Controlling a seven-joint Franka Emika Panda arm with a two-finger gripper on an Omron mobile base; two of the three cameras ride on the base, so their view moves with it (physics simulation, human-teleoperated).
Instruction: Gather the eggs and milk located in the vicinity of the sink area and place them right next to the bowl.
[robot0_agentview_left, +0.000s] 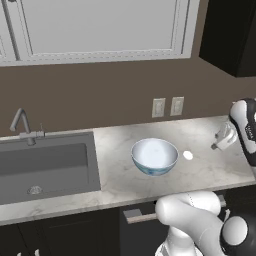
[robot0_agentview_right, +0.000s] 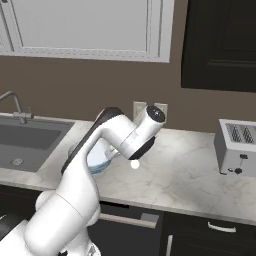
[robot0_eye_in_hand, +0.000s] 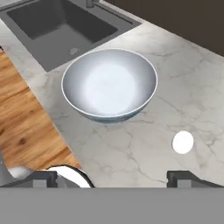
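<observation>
The bowl (robot0_agentview_left: 155, 156) (robot0_eye_in_hand: 109, 83), white inside with blue low on its outside, stands on the marble counter (robot0_agentview_left: 205, 170) right of the sink (robot0_agentview_left: 45, 165) (robot0_eye_in_hand: 57, 26). One egg (robot0_agentview_left: 188, 155) (robot0_agentview_right: 134, 163) (robot0_eye_in_hand: 183, 142) lies on the counter just right of the bowl, a short gap away from it. My gripper (robot0_eye_in_hand: 116, 177) hangs over the counter near the egg, open, with its fingertips (robot0_eye_in_hand: 188, 177) spread wide and nothing between them. The egg lies just ahead of one fingertip. In the right base view my arm covers most of the bowl (robot0_agentview_right: 97, 161). The milk is out of view.
A thin bent-neck tap (robot0_agentview_left: 22, 125) stands behind the sink. A silver toaster (robot0_agentview_right: 237, 147) sits at the counter's far right. Two wall outlets (robot0_agentview_left: 167, 106) are behind the bowl, and a dark upper cabinet (robot0_agentview_left: 230, 35) hangs at the right. Wooden floor (robot0_eye_in_hand: 22, 118) lies past the counter's front edge.
</observation>
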